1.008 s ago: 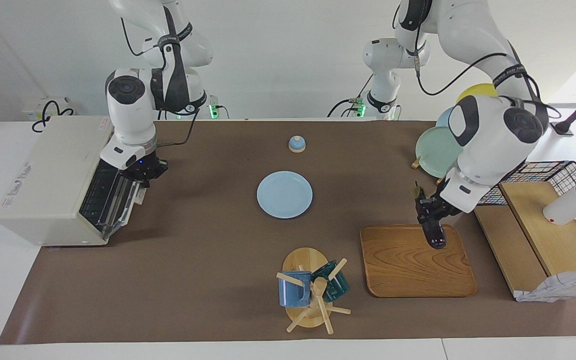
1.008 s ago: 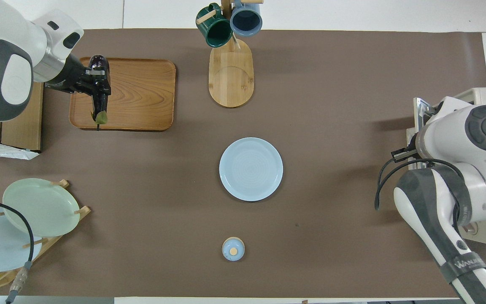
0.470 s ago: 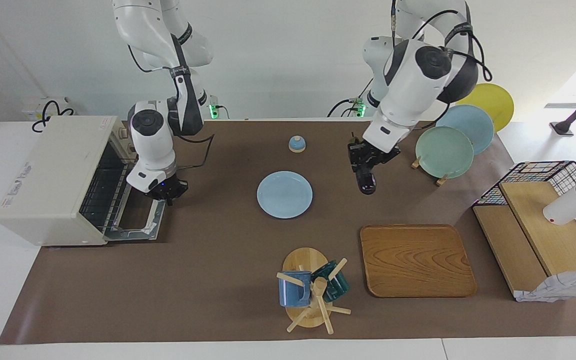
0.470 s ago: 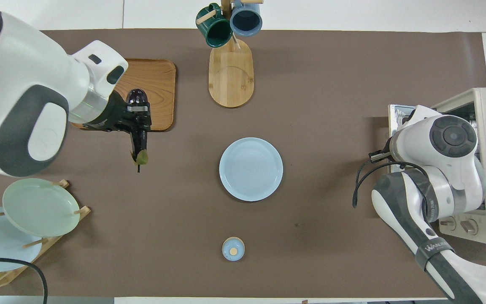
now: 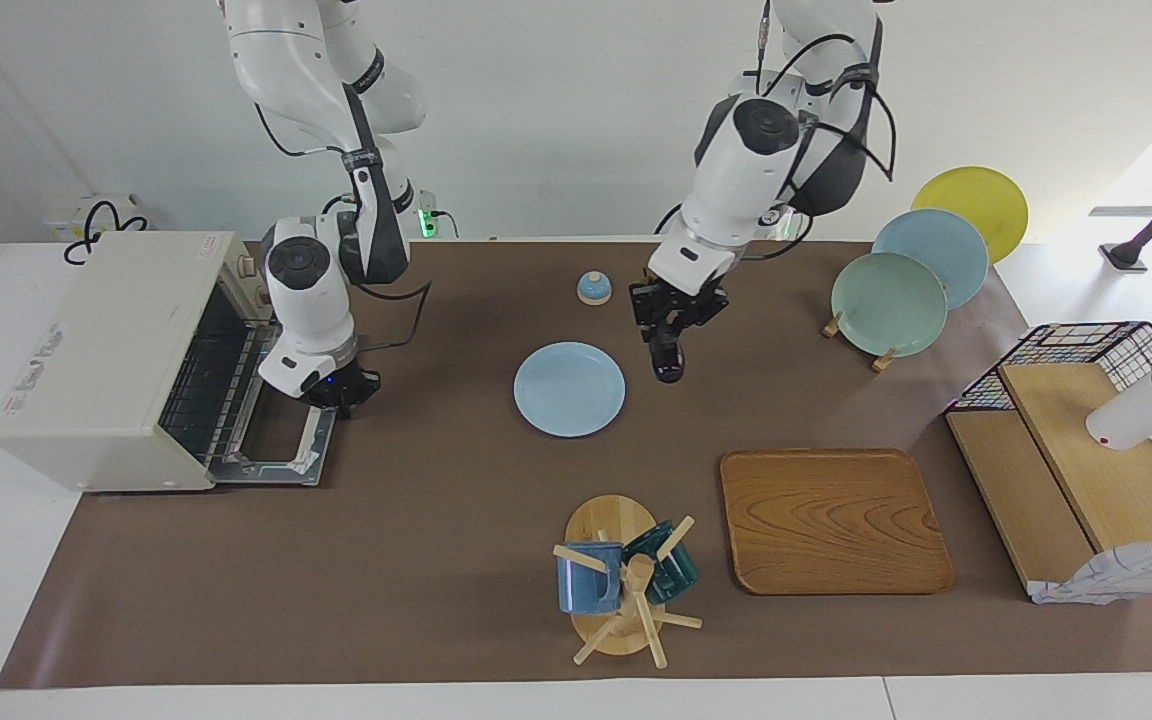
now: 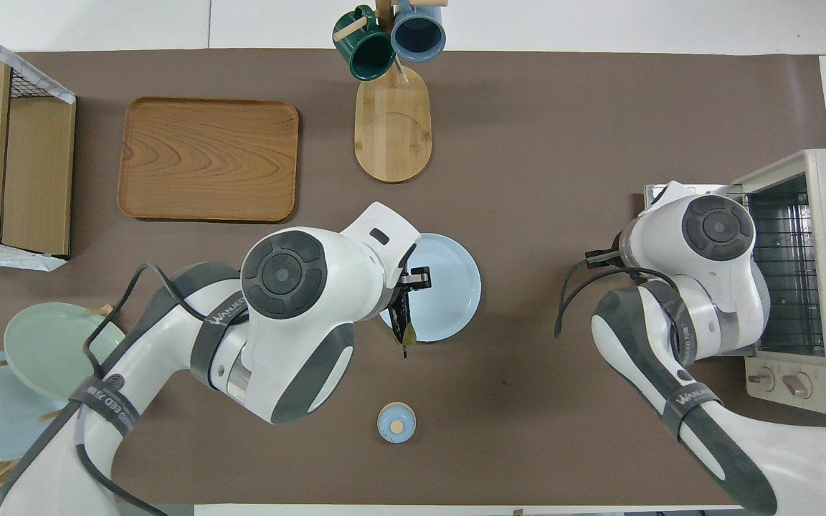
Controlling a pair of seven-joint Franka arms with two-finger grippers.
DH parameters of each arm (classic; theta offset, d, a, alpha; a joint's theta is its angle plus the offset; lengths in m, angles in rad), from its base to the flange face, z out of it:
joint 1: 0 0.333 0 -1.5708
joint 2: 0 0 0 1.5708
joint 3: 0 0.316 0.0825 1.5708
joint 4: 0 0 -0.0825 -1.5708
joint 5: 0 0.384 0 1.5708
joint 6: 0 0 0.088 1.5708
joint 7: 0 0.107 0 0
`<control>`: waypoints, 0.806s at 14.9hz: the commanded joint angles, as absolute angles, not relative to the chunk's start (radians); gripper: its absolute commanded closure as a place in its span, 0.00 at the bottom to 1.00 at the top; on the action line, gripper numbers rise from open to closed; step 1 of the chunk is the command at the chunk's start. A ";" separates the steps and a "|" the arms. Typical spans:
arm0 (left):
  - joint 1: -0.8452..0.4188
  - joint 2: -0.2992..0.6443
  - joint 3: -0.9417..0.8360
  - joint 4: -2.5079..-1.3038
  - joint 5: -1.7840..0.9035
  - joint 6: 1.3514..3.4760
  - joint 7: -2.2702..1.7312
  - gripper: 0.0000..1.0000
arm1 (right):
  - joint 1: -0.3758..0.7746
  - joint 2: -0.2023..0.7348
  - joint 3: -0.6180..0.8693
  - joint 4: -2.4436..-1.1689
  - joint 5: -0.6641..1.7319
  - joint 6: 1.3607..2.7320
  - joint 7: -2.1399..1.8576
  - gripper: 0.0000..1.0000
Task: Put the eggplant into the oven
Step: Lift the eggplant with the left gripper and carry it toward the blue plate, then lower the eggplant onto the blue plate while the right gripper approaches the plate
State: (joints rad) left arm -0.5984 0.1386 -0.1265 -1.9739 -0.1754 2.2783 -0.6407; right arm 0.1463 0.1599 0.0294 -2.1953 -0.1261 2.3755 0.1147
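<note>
The eggplant (image 5: 668,357) is dark purple and hangs tip down in my left gripper (image 5: 669,322), which is shut on it. It is in the air over the mat at the edge of the light blue plate (image 5: 569,389). In the overhead view the eggplant (image 6: 401,315) shows under the left arm with its green stem toward the robots. The cream oven (image 5: 96,350) stands at the right arm's end of the table, with its door (image 5: 276,455) dropped open and the wire rack showing. My right gripper (image 5: 338,390) is just off the open door's outer edge, the one away from the oven. The oven also shows in the overhead view (image 6: 825,208).
A small blue bell (image 5: 594,288) sits nearer to the robots than the plate. A wooden tray (image 5: 831,520) and a mug stand (image 5: 626,585) lie farther from the robots. A plate rack (image 5: 891,300) and a wire basket (image 5: 1126,340) are at the left arm's end.
My left gripper has carried the eggplant from over the wooden tray to beside the blue plate. The oven door has gone from part open to fully down, with my right gripper at it.
</note>
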 commanded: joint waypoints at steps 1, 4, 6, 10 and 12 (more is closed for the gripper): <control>-0.638 0.167 -0.107 -2.002 -0.190 2.348 -0.647 1.00 | 0.179 0.183 0.026 -2.077 -0.080 2.275 0.150 1.00; -0.672 0.207 -0.104 -2.026 -0.190 2.404 -0.658 1.00 | 0.204 0.183 0.028 -2.010 -0.052 2.207 0.152 0.44; -0.692 0.236 -0.104 -2.028 -0.192 2.436 -0.661 1.00 | 0.206 0.178 0.028 -2.010 -0.052 2.210 0.143 0.00; -0.704 0.284 -0.104 -2.026 -0.190 2.480 -0.667 1.00 | 0.209 0.178 0.040 -1.999 -0.017 2.207 0.141 0.00; -0.693 0.287 -0.103 -2.026 -0.190 2.482 -0.647 1.00 | 0.210 0.176 0.041 -1.999 -0.017 2.204 0.138 0.00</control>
State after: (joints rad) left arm -0.6880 0.2917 -0.1203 -2.0129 -0.1756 2.4591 -0.6650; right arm 0.2081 0.1666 0.0414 -2.0174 -0.0449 2.2206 0.1526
